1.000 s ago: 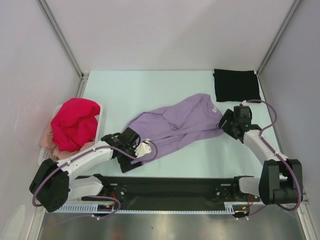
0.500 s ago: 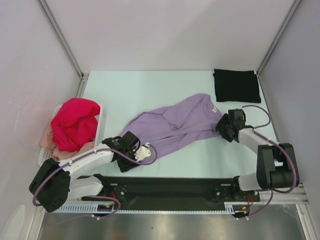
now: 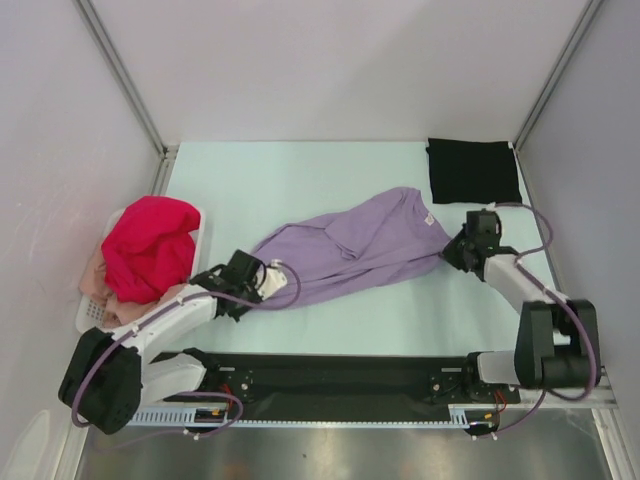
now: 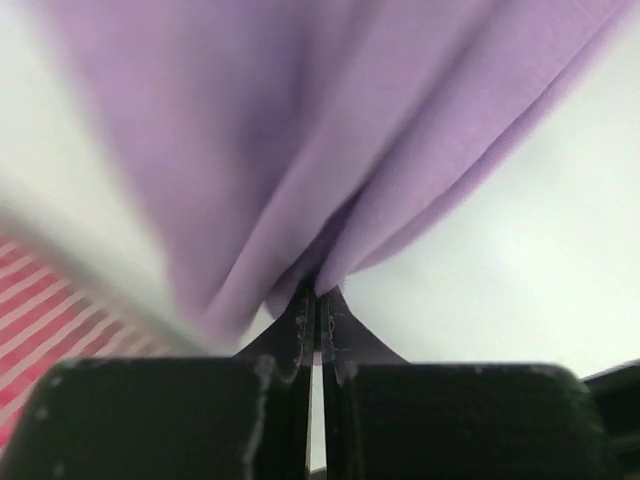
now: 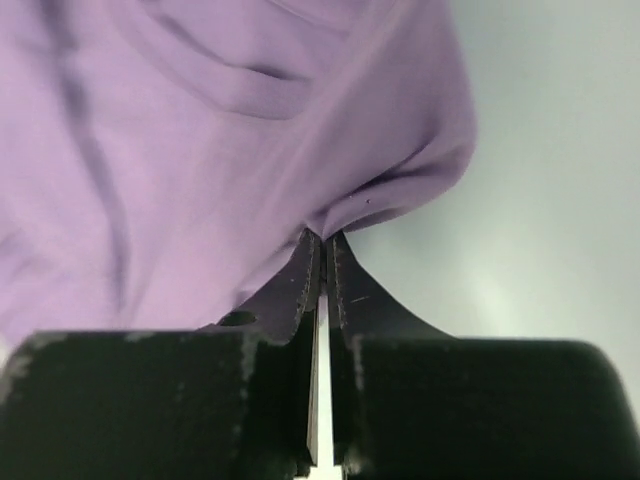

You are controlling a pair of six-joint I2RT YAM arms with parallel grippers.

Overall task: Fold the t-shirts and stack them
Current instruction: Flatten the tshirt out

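Both claws have gone from spread to closed over the last second, and the left arm has swung in toward the near-left end of the shirt.

Entry, current state:

- Left claw: pressed together, pinching a gathered fold of the lavender t-shirt at its near-left end. In the left wrist view the cloth bunches right at the tips and hangs away from them in soft pleats. I read this as a firm pinch.
- Right claw: also pressed together, pinching the shirt's right edge. In the right wrist view a small puckered corner of cloth sits between the tips, with bare table to the right of it.
- Lavender t-shirt: lying crumpled on the table, running diagonally from near-left to far-right, about mid-table, between the two claws. It is not flat; creases run along its length.
- Black t-shirt: folded square, far right corner of the table, well apart from the lavender one.
- Magenta-red t-shirt: heaped in the white basket at the left edge.
- Peach-pink t-shirt: under the magenta one in the same basket, only a strip showing.
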